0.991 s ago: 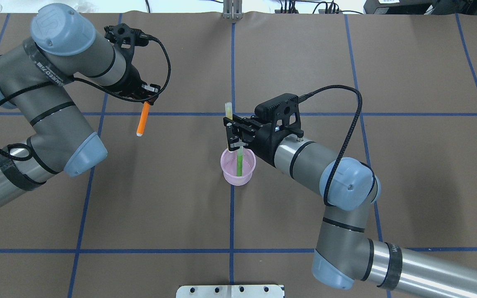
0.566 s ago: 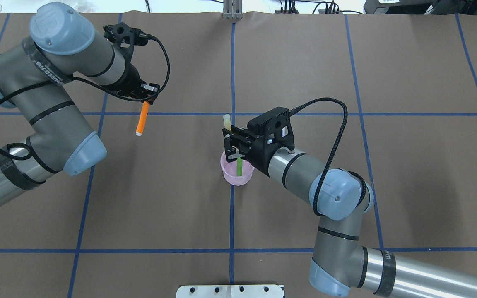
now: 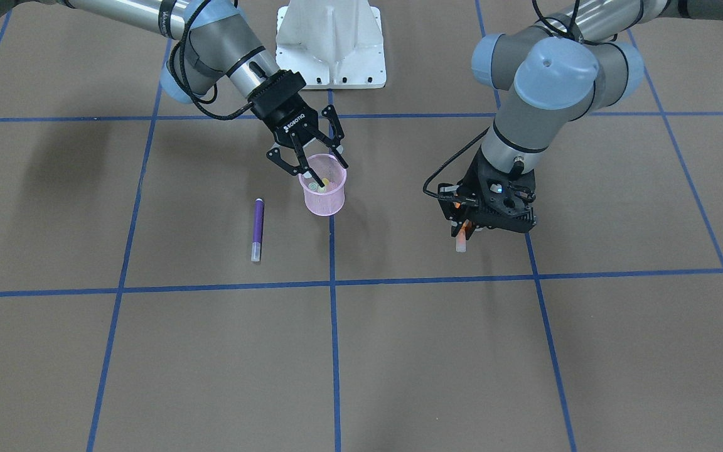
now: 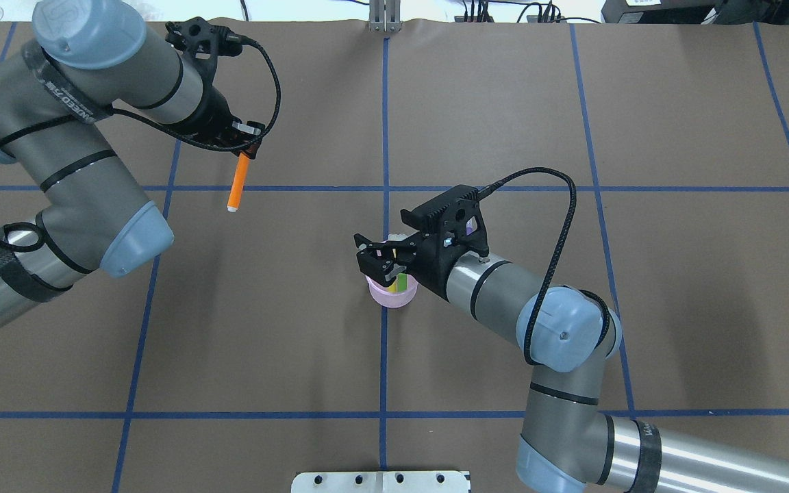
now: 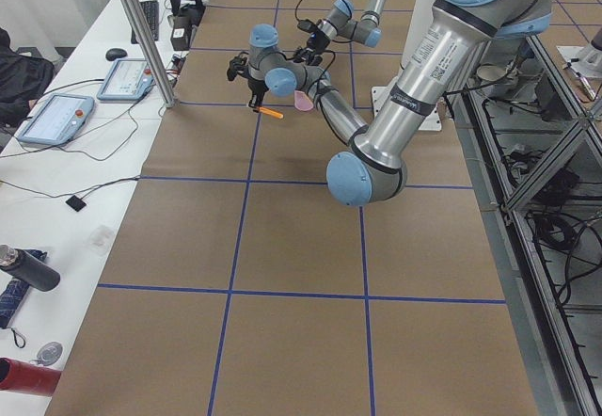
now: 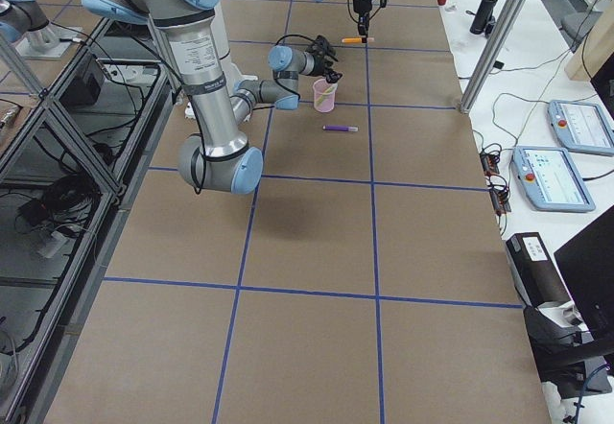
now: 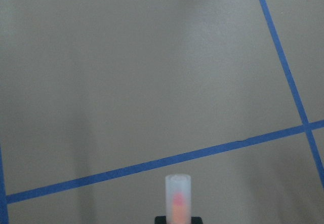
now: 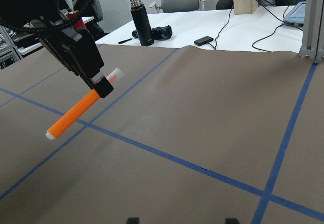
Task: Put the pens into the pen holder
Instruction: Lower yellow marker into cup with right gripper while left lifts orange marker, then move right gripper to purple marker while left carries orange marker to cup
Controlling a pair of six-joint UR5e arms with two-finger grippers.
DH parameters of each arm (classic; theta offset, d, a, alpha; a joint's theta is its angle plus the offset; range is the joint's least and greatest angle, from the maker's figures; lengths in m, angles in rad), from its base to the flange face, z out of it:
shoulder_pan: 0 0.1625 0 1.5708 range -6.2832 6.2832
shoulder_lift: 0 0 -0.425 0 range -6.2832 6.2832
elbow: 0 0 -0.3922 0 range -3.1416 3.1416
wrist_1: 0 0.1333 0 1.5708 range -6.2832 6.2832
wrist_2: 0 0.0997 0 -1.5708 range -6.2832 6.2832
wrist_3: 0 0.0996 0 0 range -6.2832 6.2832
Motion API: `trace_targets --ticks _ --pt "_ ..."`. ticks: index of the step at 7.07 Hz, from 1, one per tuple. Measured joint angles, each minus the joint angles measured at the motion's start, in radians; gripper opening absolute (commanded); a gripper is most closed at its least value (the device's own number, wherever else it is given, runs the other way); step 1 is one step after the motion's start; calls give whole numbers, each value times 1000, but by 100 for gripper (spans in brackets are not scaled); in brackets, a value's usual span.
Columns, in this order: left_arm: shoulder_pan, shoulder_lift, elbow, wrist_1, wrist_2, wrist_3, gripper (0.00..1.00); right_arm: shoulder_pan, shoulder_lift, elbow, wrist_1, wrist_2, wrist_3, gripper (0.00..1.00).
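The right gripper (image 3: 316, 173) hung spread wide over the pink mesh pen holder (image 3: 324, 199), which contained the green pen (image 4: 401, 281), the purple pen (image 3: 257, 225) lay flat nearby, and, well apart, the left gripper (image 4: 248, 148) clamped the orange pen (image 4: 235, 182) aloft.

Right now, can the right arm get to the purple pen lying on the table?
Probably yes. The right gripper is open over the pen holder and holds nothing. The purple pen lies flat close beside the holder, apart from it, with nothing covering it.
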Motion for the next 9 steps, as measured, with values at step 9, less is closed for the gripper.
trace_targets --ticks 9 --pt "-10 8 -215 -167 118 -195 0 354 37 -16 -790 688 394 99"
